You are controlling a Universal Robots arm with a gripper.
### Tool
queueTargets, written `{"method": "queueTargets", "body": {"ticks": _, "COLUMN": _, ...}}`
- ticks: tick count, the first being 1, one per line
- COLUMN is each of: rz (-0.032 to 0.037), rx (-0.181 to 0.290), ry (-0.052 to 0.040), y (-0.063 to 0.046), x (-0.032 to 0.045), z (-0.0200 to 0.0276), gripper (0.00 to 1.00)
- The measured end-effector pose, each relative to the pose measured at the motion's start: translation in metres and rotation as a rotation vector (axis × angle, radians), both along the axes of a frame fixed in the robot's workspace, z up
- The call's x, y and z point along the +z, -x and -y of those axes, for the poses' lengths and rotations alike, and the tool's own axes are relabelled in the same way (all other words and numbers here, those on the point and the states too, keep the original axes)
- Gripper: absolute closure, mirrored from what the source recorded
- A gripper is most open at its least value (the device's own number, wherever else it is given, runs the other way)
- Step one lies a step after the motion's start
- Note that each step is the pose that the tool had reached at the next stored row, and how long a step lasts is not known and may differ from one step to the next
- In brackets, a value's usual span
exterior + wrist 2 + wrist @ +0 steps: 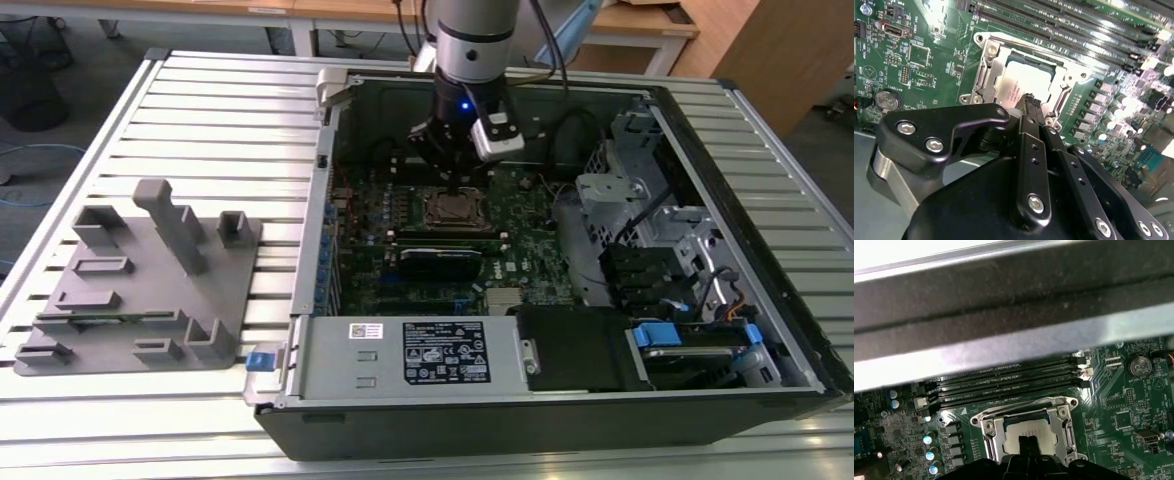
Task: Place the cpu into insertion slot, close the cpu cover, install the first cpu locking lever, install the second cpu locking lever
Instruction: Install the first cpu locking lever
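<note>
The cpu [1015, 84] [1026, 429] lies flat in the insertion slot [454, 208] on the green board, its silver-tan top showing. The cpu cover [985, 70] [988, 429], a silvery frame, lies down around it, and the chip shows through the cut-out. My gripper [451, 172] [1032, 103] [1029, 444] hangs straight over the socket, its black fingers shut together with nothing between them. The fingertips sit just above the cpu and hide part of it. I cannot make out how the locking levers stand.
Long black memory slots [1004, 385] run beside the socket. A black graphics card [441, 262] sits towards the exterior view's front. The case wall [1004, 345] rises close behind. Drive cages [641, 230] fill the right. A grey fixture [134, 290] stands outside on the left.
</note>
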State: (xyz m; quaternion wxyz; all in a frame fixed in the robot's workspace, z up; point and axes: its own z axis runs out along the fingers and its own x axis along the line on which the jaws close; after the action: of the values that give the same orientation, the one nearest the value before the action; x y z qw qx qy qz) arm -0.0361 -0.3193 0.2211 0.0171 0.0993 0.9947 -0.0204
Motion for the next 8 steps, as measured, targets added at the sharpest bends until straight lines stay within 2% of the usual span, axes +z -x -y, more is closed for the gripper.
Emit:
{"method": "queueTargets", "body": {"ticks": 6, "rz": 0.0014, "rx": 0.038, "ry": -0.0002, "y": 0.0, "x": -0.002, "z": 0.004, "gripper": 0.89}}
{"method": "queueTargets", "body": {"ticks": 8, "rz": 0.0048, "rx": 0.058, "ry": 0.0001, "y": 0.0, "x": -0.003, "z": 0.0046, "gripper": 0.89}}
